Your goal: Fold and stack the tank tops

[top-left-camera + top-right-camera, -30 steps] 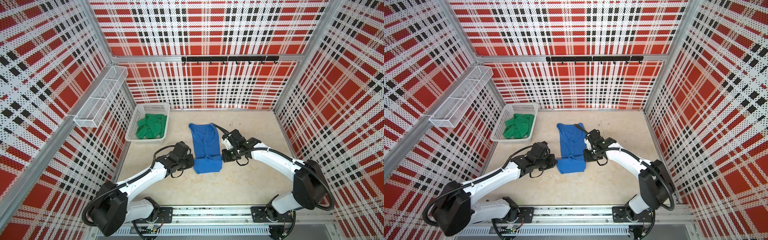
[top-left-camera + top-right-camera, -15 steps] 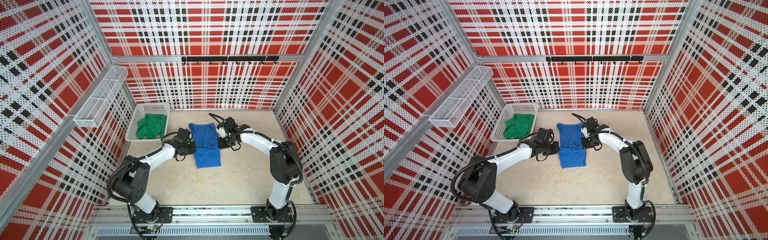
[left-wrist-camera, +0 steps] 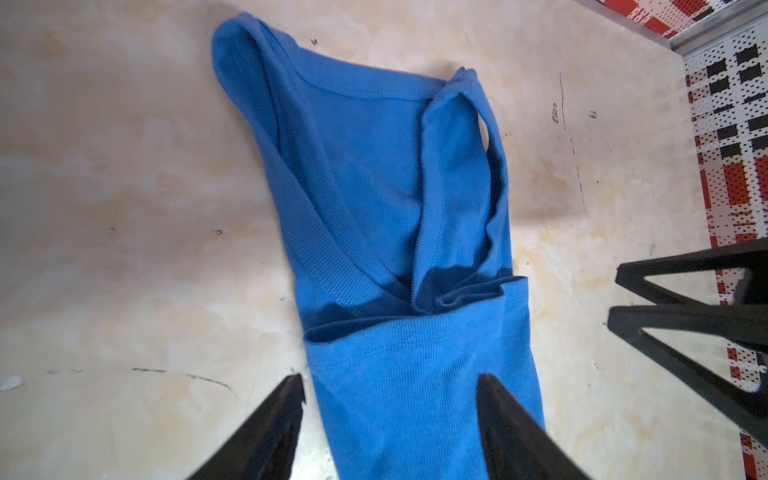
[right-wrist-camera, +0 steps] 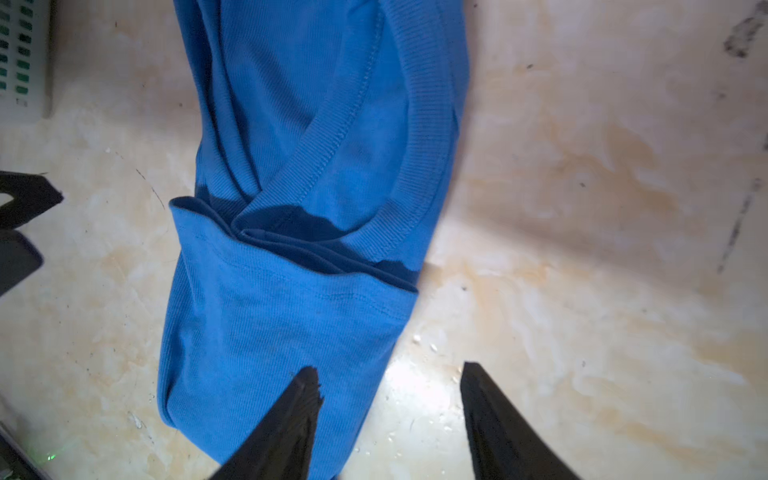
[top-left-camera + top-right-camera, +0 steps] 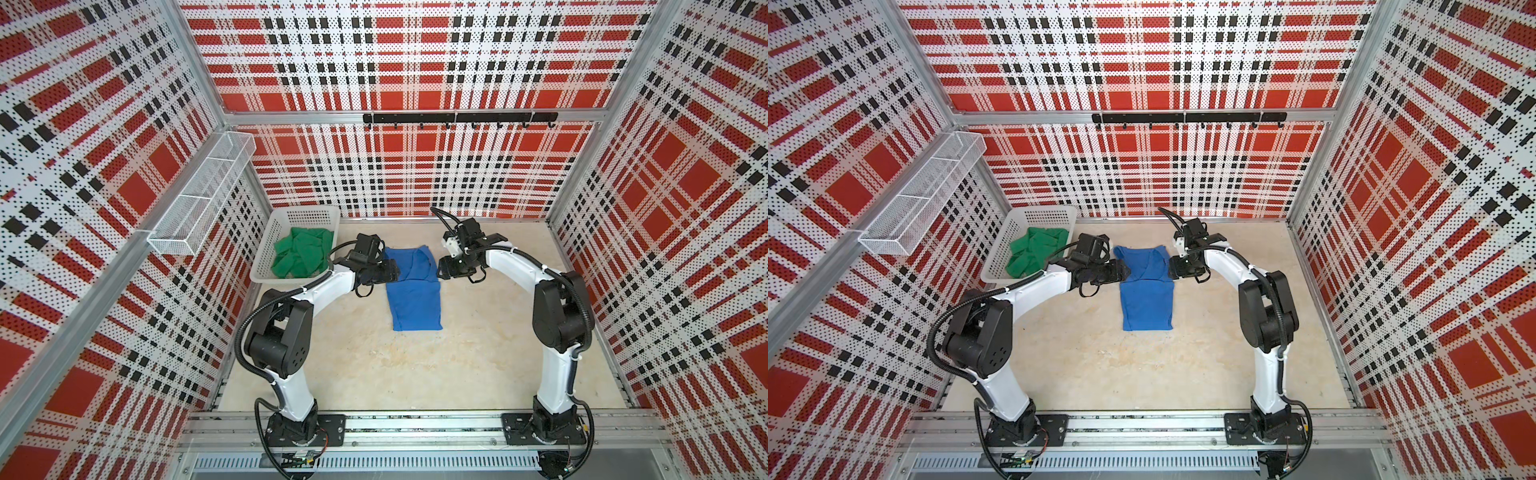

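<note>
The blue tank top [image 5: 413, 297] [image 5: 1146, 301] lies flat mid-table, its near part doubled over and its straps toward the back wall. My left gripper [image 5: 390, 272] [image 3: 390, 378] hovers open over its left edge, by the fold's upper hem. Open too, my right gripper [image 5: 441, 272] [image 4: 388, 370] straddles the right edge, one fingertip [image 4: 305, 386] over cloth, the other over bare table. Neither holds anything. The green tank top [image 5: 303, 255] [image 5: 1036, 251] sits crumpled in the white basket [image 5: 305, 211].
The basket stands in the back left corner, just behind my left arm. A wire shelf [image 5: 199, 199] hangs on the left wall and a black hook rail [image 5: 457, 118] on the back wall. The plaid walls enclose the table on three sides.
Both grippers moved toward the back wall along the blue top's edges, carrying its near part over itself. Both were shut earlier and now stand open, the cloth let go.
</note>
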Robot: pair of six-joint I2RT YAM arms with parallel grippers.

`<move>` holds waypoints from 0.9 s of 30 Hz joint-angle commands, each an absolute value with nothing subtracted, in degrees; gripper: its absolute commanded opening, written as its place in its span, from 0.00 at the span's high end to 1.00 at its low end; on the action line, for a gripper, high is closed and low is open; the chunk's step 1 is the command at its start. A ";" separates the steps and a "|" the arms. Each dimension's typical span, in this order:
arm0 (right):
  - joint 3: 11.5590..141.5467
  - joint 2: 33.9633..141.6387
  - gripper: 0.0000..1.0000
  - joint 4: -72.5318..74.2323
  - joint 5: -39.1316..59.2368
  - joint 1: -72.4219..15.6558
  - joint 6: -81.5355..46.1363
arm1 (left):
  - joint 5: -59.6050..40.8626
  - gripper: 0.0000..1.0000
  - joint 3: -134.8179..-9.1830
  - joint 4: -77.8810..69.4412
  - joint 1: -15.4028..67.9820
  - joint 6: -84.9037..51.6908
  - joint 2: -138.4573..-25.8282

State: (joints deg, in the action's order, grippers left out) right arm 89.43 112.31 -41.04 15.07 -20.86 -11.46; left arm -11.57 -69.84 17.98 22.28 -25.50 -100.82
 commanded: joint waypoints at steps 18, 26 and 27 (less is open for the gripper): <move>47.74 86.35 0.75 -16.73 22.23 -32.16 -33.83 | -9.87 0.55 -34.28 -3.62 34.80 -49.51 -81.42; 46.25 88.87 0.62 -12.18 22.86 -32.90 -34.71 | -7.00 0.43 -36.08 -1.76 36.45 -48.74 -85.70; 46.07 89.40 0.62 -11.64 23.00 -32.96 -34.72 | -6.80 0.43 -36.52 -1.14 36.69 -48.48 -86.30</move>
